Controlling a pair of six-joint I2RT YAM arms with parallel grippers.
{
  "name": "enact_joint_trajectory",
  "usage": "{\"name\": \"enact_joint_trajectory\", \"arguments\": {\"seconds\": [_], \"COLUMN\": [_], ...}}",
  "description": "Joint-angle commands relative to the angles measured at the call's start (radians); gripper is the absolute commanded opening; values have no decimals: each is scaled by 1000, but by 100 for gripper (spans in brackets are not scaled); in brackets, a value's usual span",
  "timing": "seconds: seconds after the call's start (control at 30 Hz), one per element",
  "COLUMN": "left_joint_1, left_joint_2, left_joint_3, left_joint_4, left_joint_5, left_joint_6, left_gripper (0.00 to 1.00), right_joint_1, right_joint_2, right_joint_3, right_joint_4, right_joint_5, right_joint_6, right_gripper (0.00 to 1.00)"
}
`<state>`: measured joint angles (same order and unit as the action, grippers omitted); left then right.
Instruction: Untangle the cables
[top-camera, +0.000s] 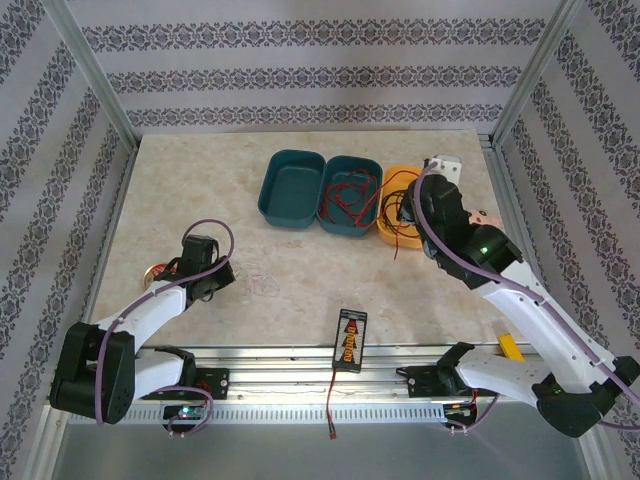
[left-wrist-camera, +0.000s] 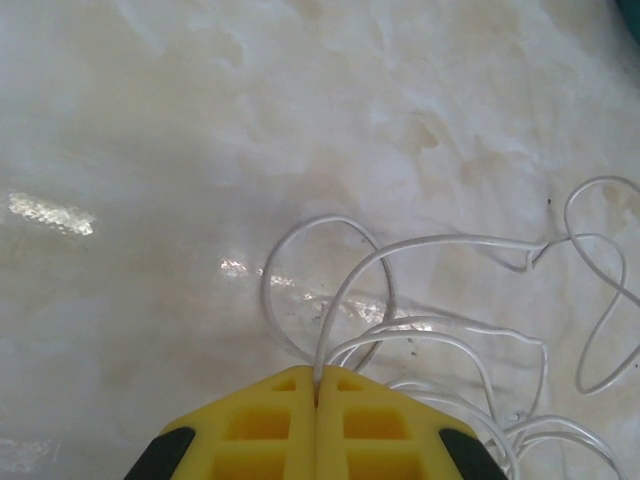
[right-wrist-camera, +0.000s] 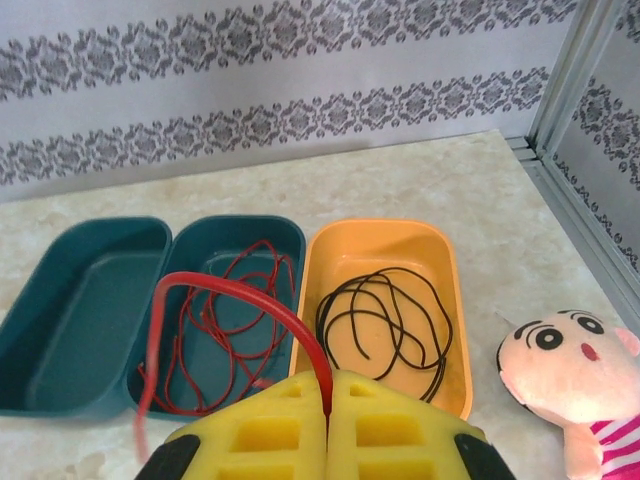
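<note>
The whitish cable (left-wrist-camera: 450, 300) lies in loose loops on the marble tabletop, faint in the top view (top-camera: 262, 282). My left gripper (left-wrist-camera: 318, 378) (top-camera: 220, 277) is shut on one strand of it, low over the table. Most of the red cable (right-wrist-camera: 225, 325) (top-camera: 350, 195) lies coiled in the middle teal bin (right-wrist-camera: 190, 235). One strand of it arcs up to my right gripper (right-wrist-camera: 328, 388) (top-camera: 403, 215), which is shut on it high above the table. The black cable (right-wrist-camera: 385, 315) (top-camera: 400, 190) is coiled in the orange bin (right-wrist-camera: 445, 250).
A teal bin (top-camera: 292, 188) with nothing in it stands left of the other two. A plush toy (right-wrist-camera: 570, 375) lies right of the orange bin. A small black device (top-camera: 350, 340) with a red lead sits at the near edge. Metal frame posts border the table.
</note>
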<state>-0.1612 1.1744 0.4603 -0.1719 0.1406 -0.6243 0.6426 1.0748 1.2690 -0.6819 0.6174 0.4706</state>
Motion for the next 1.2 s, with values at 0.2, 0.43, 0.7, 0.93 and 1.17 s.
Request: {"name": "enact_joint_trajectory", "arguments": {"seconds": [0.2, 0.43, 0.7, 0.93, 1.17], "left_joint_1": [16, 17, 15, 16, 16], "left_joint_2": [-25, -21, -31, -23, -23], "left_joint_3": [4, 1, -1, -2, 8], "left_joint_4": [9, 28, 21, 26, 25], "left_joint_5": [57, 82, 89, 96, 101], "left_joint_6": [31, 17, 12, 2, 0], "left_gripper": [0, 0, 0, 0, 0], "right_joint_1": [-45, -97, -153, -189, -222], "right_joint_2": [142, 296, 454, 541, 593], "right_joint_3": [122, 254, 390, 431, 425], "right_joint_4": [19, 21, 8, 1, -4], "right_joint_5": [-87, -144, -197, -250, -292], "right_joint_6": [-81, -127, -142, -132, -119], "right_gripper": [0, 0, 0, 0, 0]}}
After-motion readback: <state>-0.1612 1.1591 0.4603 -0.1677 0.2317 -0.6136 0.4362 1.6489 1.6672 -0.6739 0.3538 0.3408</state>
